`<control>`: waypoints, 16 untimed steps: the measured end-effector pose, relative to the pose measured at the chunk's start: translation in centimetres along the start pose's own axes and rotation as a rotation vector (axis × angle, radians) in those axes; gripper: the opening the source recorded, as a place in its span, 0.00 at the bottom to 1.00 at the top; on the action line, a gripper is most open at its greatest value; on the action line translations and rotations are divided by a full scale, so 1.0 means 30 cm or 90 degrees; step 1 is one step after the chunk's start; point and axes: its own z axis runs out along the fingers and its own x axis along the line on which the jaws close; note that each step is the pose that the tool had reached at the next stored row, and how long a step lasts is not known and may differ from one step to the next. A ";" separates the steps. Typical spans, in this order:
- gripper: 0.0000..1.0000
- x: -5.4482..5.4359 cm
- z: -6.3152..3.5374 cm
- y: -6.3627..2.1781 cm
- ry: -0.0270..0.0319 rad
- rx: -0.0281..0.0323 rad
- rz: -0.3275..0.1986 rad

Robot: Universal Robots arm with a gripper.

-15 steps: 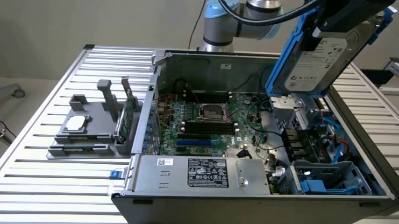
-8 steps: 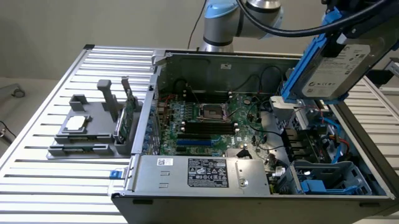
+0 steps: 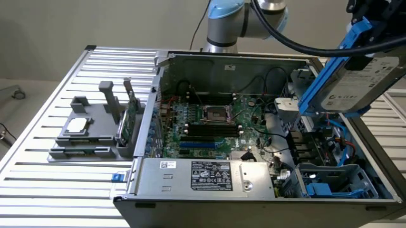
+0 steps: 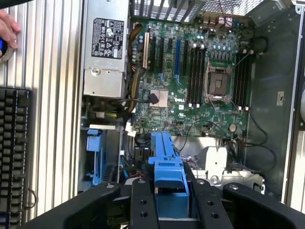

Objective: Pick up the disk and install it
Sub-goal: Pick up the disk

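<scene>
Bench (image 3: pixel 38 190): slatted, edges cut off. Open computer case (image 3: pixel 228 69) on it. Disk (image 3: pixel 358 83) tilted, held above case's drive-bay end, apart from it; upper end hidden behind gripper (image 3: pixel 371 23). Gripper partly out of frame; fingers (image 4: pixel 143 205) clamped on disk's blue carrier.

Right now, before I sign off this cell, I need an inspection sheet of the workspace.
Surface: slatted metal table, carrying an open computer case.
Job's things: disk in blue carrier, held tilted above the case.
Clutter: grey fixture with chip and green card, beside the case.
Grippers: gripper shut on the disk.
Cables: black cable hanging off the arm; wires inside the case.
Surroundings: keyboard on the table, a person's hand near it.
</scene>
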 end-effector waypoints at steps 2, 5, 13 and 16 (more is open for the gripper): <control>0.33 0.019 -0.002 -0.002 0.0001 0.0000 0.000; 0.33 0.042 -0.005 -0.004 0.0003 0.0004 0.000; 0.33 0.064 -0.008 -0.003 0.0167 0.0222 -0.002; 0.33 0.068 -0.007 -0.003 0.0288 0.0326 -0.002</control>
